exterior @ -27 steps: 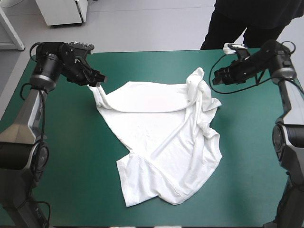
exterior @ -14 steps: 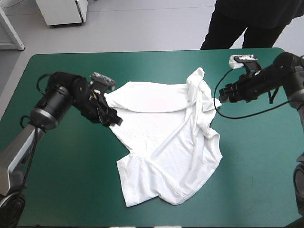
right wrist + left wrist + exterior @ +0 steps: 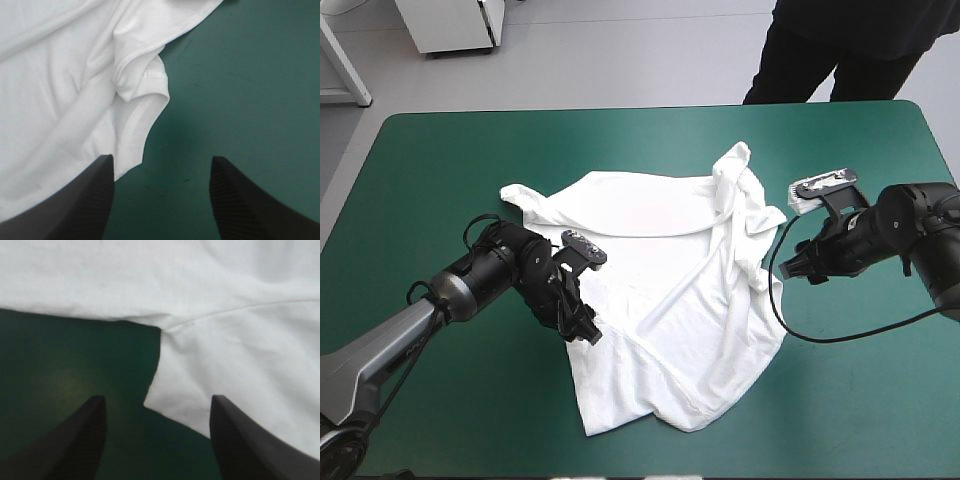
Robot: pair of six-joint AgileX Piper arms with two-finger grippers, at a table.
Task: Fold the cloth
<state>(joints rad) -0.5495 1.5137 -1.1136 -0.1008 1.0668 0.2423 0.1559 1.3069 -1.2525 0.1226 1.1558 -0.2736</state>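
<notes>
Teal-green desk (image 3: 440,160) carrying a rumpled white T-shirt (image 3: 660,260), left hand (image 3: 584,328) hovering spread at one edge, right hand (image 3: 790,268) hovering spread at the opposite edge

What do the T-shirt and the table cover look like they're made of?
T-shirt: soft, thin knit, probably cotton jersey. It is matte white, creases and drapes limply, and shows a stitched hem in the right wrist view.
Cover: smooth teal-green sheet, matte with a slight sheen, lying flat without wrinkles, with fine scuff marks. Vinyl or rubbery mat is a guess.
</notes>
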